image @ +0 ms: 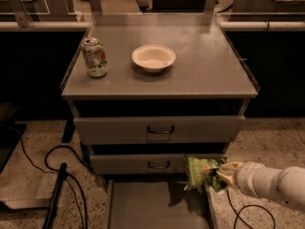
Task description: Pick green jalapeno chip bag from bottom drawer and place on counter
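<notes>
The green jalapeno chip bag (pixel 200 171) is a crinkled light green bag with a small reddish logo. It hangs in the air in front of the middle drawer's right end, above the open bottom drawer (pixel 157 205). My gripper (pixel 222 171) comes in from the lower right on a white arm and is shut on the bag's right side. The counter (pixel 209 70) is the flat grey cabinet top above the drawers.
A green-and-white soda can (pixel 95 57) stands at the counter's left. A white bowl (pixel 153 57) sits near its middle. Two upper drawers with dark handles (pixel 160 130) are closed. Black cables (pixel 57 161) lie on the speckled floor at left.
</notes>
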`<state>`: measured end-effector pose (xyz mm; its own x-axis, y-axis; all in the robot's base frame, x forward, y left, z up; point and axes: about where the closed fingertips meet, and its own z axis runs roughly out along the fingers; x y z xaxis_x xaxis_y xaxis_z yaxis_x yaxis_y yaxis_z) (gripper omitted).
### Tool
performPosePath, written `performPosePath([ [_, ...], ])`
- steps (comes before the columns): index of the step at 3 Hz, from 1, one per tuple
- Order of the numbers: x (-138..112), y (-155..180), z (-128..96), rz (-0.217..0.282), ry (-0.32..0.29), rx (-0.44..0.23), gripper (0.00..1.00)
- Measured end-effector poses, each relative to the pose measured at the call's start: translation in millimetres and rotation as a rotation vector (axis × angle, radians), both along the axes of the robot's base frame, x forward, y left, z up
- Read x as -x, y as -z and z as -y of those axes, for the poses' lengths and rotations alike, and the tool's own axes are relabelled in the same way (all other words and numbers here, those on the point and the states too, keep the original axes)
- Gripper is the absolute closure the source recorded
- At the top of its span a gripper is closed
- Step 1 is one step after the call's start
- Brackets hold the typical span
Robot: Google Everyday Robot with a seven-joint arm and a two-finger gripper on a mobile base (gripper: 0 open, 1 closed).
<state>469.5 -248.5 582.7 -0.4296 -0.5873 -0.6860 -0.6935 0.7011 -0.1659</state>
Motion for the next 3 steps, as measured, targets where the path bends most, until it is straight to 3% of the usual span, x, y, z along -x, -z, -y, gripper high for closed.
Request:
performPosePath([
  [2,-14,-126,31,0.215,0.179,-0.030,1.00],
  [3,-12,-198,39,0.364,0.214,0.003,1.00],
])
